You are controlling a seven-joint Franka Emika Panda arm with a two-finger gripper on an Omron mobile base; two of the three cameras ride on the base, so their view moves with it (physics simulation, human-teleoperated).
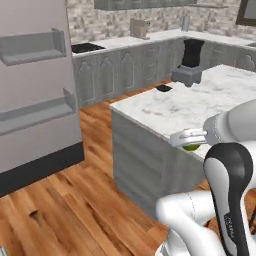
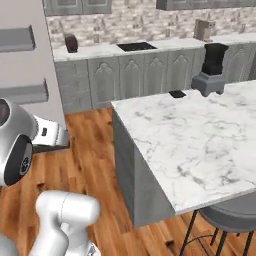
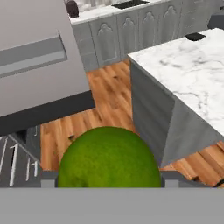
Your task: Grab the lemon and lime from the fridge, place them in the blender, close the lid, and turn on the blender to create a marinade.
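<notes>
Spanning wood floor [image 2: 95, 145] — marble island [image 2: 190, 135].

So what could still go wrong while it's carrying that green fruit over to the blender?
The lime is round and sits between just two fingertips of the gripper, so it might roll out over the wooden floor. The blender stands at the far end of the marble island, so the arm has a long carry and could clip the island's edge. The jar's opening looks narrow, so a drop could miss. The lid lies beside it.
</notes>
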